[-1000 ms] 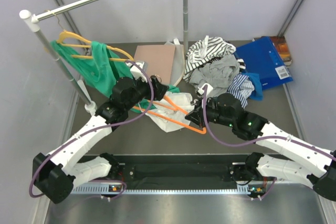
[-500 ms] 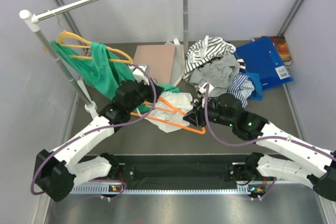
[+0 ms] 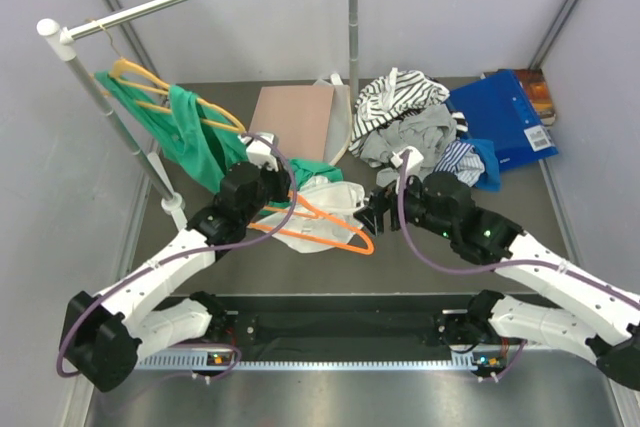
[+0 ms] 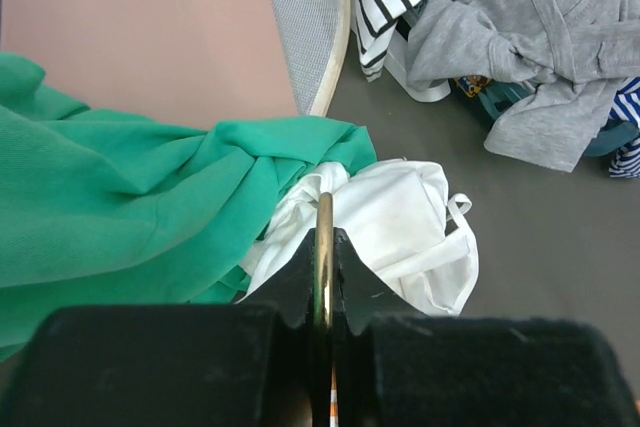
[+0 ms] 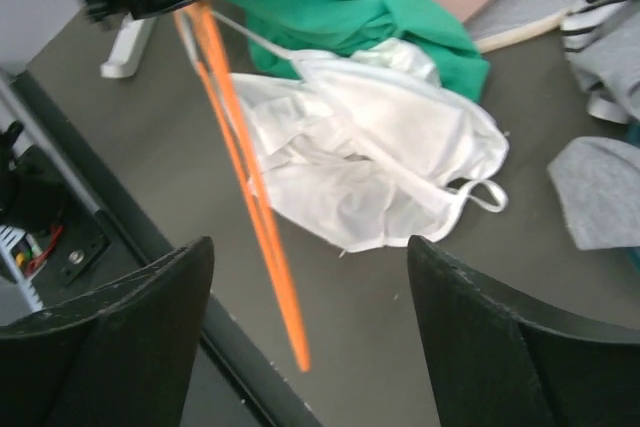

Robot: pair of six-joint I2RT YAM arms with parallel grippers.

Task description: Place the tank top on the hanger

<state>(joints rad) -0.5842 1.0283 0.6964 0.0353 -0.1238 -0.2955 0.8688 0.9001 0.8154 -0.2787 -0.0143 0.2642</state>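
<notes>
Now that the left gripper (image 3: 268, 179) has pressed its jaws together on the hanger (image 3: 322, 224) up by the hook, the right gripper (image 3: 374, 215) has released the hanger's far corner. It has drawn back with its jaws spread and nothing between them. A second ago the roles were reversed: the right claw pinched that corner while the left one stood open at the hook.

The hanger has shifted only slightly with the handover. It now hangs slanted from the left claw alone, its free corner low over the table.

The tank top (image 3: 330, 193) lies crumpled on the table under and behind the hanger, touching the green garment (image 3: 190, 132). In the right wrist view one narrow strap (image 5: 255, 39) runs up toward the hanger's neck. Whether it is looped over the arm cannot be told.

The handover appears to leave the right arm free to work the fabric while the left steadies the frame. Most of the dressing looks still to be done. With only one grip on it, the hanger could twist when the cloth is tugged.
</notes>
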